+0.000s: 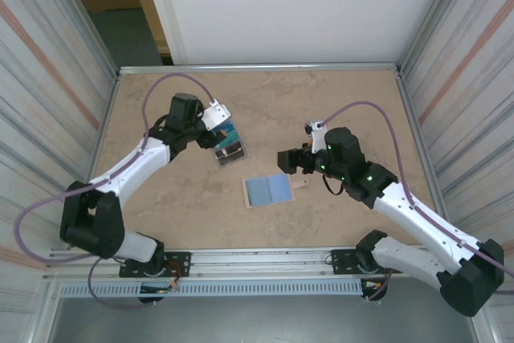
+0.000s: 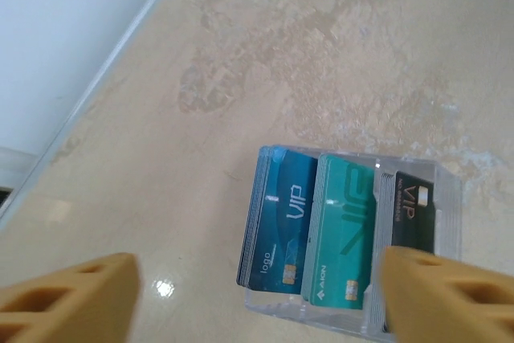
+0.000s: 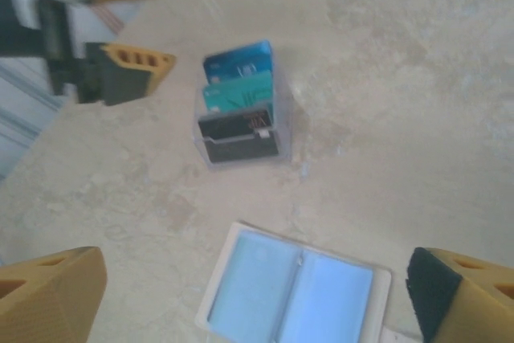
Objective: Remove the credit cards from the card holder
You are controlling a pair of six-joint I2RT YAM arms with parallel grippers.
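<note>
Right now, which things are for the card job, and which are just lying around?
For the job:
open card holder
blue, teal and black cards
clear box around the cards

Just there:
purple cables
table

Overhead camera sits high behind the arm bases, looking down on the whole mottled beige stone-look worktop (image 1: 321, 110). Left wrist camera hangs in close, tilted down over the clear plastic box of upright cards (image 2: 305, 313). Right wrist camera stands further back, picture a bit soft, seemingly angled across the open blue-lined beige card holder (image 3: 297, 287) toward that same box. All three views share it.
</note>
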